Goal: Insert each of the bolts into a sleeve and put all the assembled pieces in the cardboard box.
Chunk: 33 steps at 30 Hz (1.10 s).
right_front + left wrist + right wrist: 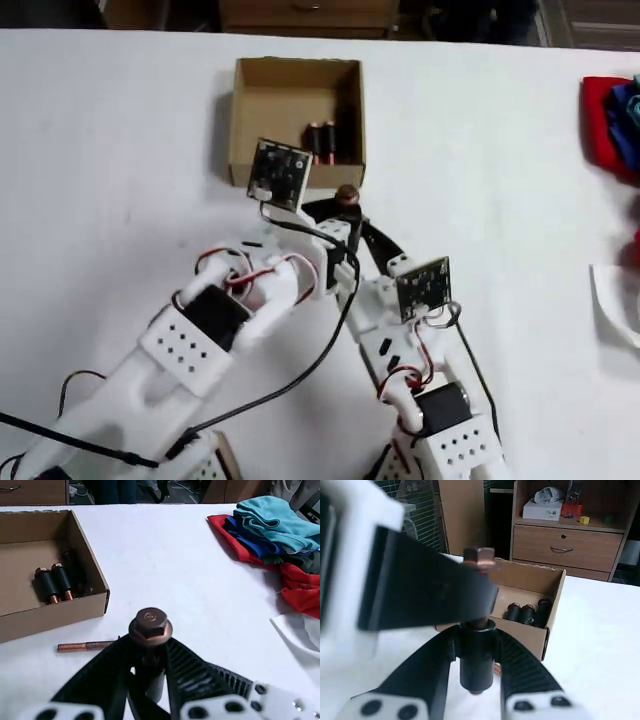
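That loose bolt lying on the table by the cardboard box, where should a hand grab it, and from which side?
I'd take the loose bolt mid-shank, from straight above, pinching across its length. It lies flat on the table, alongside the cardboard box wall but clear of it, so both flanks are open. Its head end is hidden.

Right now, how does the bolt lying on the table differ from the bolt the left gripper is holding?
The loose bolt lies flat on the table beside the cardboard box; the gripped bolt stands upright. The loose bolt is free, while the gripped bolt sits in the left gripper, over the right gripper's black sleeve. Both are copper-coloured.
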{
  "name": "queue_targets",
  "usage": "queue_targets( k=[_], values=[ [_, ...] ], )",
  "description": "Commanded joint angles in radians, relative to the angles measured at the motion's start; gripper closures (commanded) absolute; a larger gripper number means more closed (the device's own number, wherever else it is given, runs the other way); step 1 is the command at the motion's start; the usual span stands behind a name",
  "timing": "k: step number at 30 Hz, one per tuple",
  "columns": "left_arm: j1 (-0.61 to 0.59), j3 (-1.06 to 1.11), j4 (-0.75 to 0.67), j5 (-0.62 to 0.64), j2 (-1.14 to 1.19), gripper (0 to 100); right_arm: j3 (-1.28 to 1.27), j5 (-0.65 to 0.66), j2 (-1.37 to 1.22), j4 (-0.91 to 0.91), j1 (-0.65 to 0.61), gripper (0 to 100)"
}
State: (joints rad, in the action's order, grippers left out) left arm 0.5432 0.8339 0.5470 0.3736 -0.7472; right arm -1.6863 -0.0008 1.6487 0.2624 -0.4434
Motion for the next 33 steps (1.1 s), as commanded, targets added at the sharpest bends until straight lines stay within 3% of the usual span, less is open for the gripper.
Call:
queue_targets(
  k=[1, 5, 9, 16, 20, 22, 28, 33],
  values=[
    [0.006, -0.07, 0.094, -0.078, -0.009, 95, -0.011, -0.002, 0.008, -0.022, 0.002, 97.8],
    [0.002, -0.166, 0.348, -0.104, -0.009, 80, -0.011, -0.002, 0.008, -0.022, 0.002, 97.8],
    [0.0, -0.24, 0.509, -0.109, -0.009, 68, -0.011, -0.002, 0.008, -0.022, 0.002, 97.8],
    [-0.009, -0.469, 0.81, -0.114, -0.009, 66, -0.011, -0.002, 0.002, -0.022, 0.002, 97.8],
    [-0.153, -0.607, 0.939, -0.115, -0.009, 66, -0.011, -0.029, -0.001, -0.013, 0.004, 97.8],
    [-0.293, -0.628, 0.959, -0.172, -0.002, 66, -0.008, -0.094, -0.001, -0.015, 0.036, 97.8],
    [-0.675, -0.407, 0.852, -0.603, -0.002, 66, 0.107, -0.169, -0.051, 0.01, 0.162, 97.8],
    [-0.842, -0.202, 0.651, -0.678, -0.008, 77, 0.414, -0.072, -0.403, 0.028, 0.163, 97.8]
  ],
)
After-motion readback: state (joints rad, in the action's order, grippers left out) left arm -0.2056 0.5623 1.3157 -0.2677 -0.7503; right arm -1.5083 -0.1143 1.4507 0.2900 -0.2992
